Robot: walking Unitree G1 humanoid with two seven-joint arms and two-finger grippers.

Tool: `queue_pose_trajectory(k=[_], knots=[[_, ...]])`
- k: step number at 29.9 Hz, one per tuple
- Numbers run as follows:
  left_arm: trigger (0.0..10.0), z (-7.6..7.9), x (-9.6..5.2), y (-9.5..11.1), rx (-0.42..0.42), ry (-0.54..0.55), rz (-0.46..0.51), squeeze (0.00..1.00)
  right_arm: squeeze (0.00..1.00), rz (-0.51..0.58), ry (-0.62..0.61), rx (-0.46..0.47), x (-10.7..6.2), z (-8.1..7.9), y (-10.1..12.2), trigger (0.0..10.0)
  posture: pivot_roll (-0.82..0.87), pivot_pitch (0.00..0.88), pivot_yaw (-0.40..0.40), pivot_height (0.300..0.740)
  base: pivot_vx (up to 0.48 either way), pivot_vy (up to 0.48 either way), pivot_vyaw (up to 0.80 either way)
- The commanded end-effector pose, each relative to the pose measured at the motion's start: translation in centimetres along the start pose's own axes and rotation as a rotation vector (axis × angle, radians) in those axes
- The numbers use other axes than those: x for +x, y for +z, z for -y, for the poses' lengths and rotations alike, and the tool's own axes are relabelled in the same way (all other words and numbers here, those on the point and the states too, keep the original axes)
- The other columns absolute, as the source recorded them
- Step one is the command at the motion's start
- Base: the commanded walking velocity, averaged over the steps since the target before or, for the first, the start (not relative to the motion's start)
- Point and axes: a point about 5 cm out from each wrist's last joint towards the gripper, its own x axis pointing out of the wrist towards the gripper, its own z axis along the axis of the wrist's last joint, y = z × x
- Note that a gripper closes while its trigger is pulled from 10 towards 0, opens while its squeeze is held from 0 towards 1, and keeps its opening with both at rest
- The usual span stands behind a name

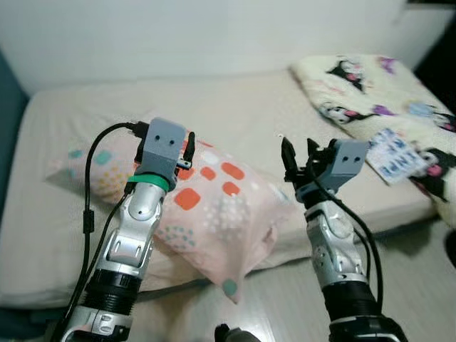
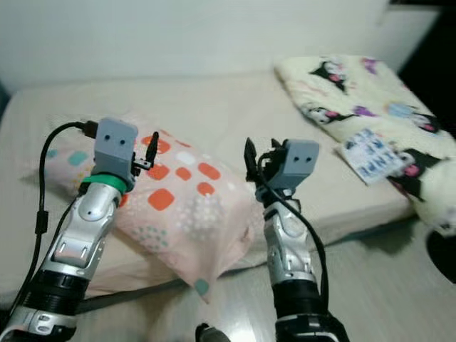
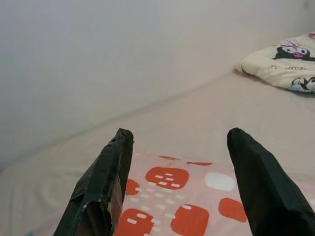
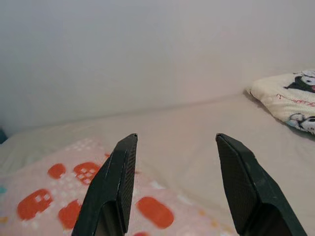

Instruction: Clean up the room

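Note:
A pink pillow (image 1: 206, 214) with orange and pastel patches lies on the beige bed (image 1: 235, 107), one corner hanging over the front edge. My left gripper (image 1: 189, 151) is raised over the pillow's middle, open with nothing between its fingers (image 3: 106, 182). My right gripper (image 1: 299, 158) hovers just off the pillow's right edge, also open and empty, its fingers (image 4: 118, 182) pointing toward the wall. A cream blanket (image 1: 377, 92) with cartoon prints lies crumpled at the bed's right end.
A blue-and-white patterned packet (image 1: 395, 155) rests on the blanket near the bed's front right. A white wall (image 1: 214, 35) backs the bed. Pale wood floor (image 1: 285, 306) runs along the front edge, with a dark object (image 1: 450, 249) at the far right.

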Motion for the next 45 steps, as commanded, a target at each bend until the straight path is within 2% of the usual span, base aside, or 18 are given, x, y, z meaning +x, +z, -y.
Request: queue_pose_trajectory(k=[1, 4, 16, 20, 25, 37, 45], knots=[[10.0, 0.09, -0.15, -0.08, 0.0, 0.001, 0.005, 0.0, 0.0, -0.012, 0.012, -0.018, -0.16, -0.23, -0.37, 10.0, -0.03, 0.063, 0.019, 0.73, 0.0, 0.428, 0.0], [10.0, 0.11, -0.19, -0.13, 0.001, 0.005, 0.004, 0.0, 0.0, -0.013, 0.035, -0.025, -0.24, -0.71, -0.47, 10.0, -0.03, 0.064, 0.015, 0.73, 0.245, 0.414, 0.0], [10.0, 0.05, -0.2, -0.18, 0.002, 0.013, 0.003, 0.0, 0.0, -0.015, 0.043, -0.03, -0.18, -0.72, -0.46, 10.0, -0.03, 0.065, 0.013, 0.73, 0.04, 0.422, 0.0], [10.0, -0.02, -0.2, -0.07, 0.024, 0.02, 0.018, 0.0, 0.0, -0.016, 0.046, -0.034, -0.17, -0.79, -0.5, 10.0, -0.03, 0.065, 0.013, 0.73, 0.0, 0.0, 0.0], [10.0, 0.08, -0.21, 0.09, 0.067, 0.023, 0.042, 0.0, 0.0, -0.018, 0.048, -0.038, -0.18, -0.81, -0.53, 10.0, -0.03, 0.064, 0.012, 0.73, 0.0, -0.48, 0.0], [10.0, 0.25, -0.16, 0.07, 0.06, 0.01, 0.045, 0.0, 0.0, -0.019, 0.051, -0.041, -0.17, -0.85, -0.62, 10.0, -0.03, 0.059, 0.017, 0.73, 0.0, -0.466, 0.0], [10.0, 0.38, -0.12, -0.21, 0.055, 0.002, 0.023, 0.0, 0.0, -0.012, 0.062, -0.034, -0.1, -1.05, -0.52, 10.0, -0.03, 0.056, 0.019, 0.73, 0.0, 0.0, 0.0]])
